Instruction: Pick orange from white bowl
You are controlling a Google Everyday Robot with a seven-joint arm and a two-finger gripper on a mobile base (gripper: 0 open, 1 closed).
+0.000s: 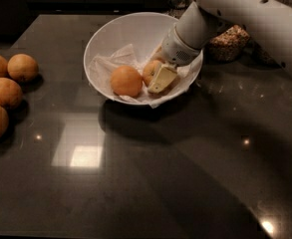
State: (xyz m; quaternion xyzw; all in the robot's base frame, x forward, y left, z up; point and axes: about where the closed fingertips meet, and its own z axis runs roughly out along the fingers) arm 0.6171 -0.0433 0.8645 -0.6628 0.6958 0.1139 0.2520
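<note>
Inside the wide, round white bowl, on its crumpled white paper liner, lie two fruits; the pale yellow-orange round orange sits toward the bowl's right side, touching the deeper-coloured orange at the bowl's middle; the cream two-finger gripper reaches down into the bowl from its right rim and rests against the pale orange; whether its jaws are apart or clamped I cannot tell; well left of the bowl, four duller yellowish oranges are grouped on the dark glossy table; just behind the bowl's right rim stands a glass jar of grains.
</note>
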